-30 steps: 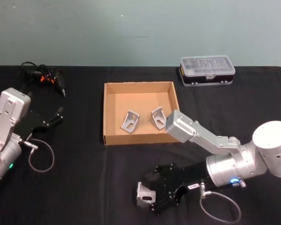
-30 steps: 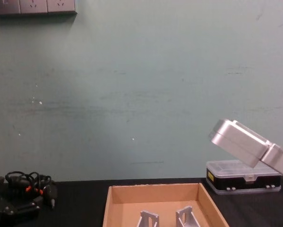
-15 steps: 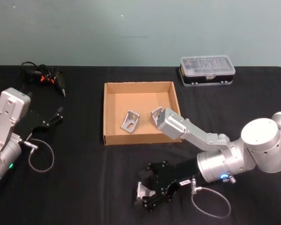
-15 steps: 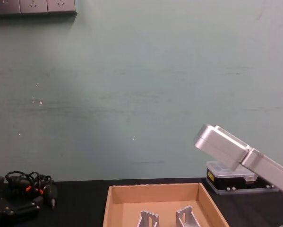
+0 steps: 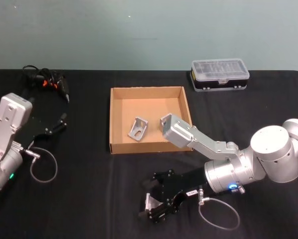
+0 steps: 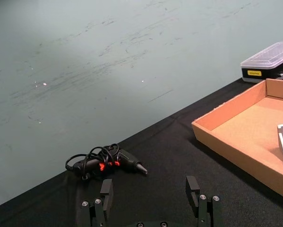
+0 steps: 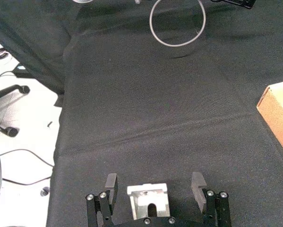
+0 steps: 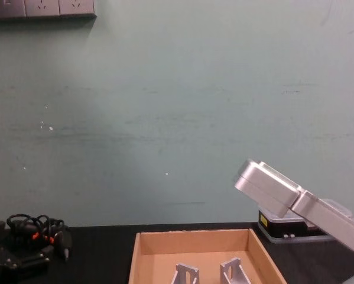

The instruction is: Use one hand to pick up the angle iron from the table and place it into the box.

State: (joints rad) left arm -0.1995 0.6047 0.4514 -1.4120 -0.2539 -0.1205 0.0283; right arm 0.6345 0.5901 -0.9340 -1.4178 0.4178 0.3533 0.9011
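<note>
Between the right gripper's [image 7: 154, 189] spread fingers [image 7: 110, 185] — angle iron [image 7: 148, 200], slot facing up.

The far angle iron [image 5: 166, 122] in the box [image 5: 120, 148] is partly covered by the right arm link [image 5: 181, 133] at its 5 o'clock side.
</note>
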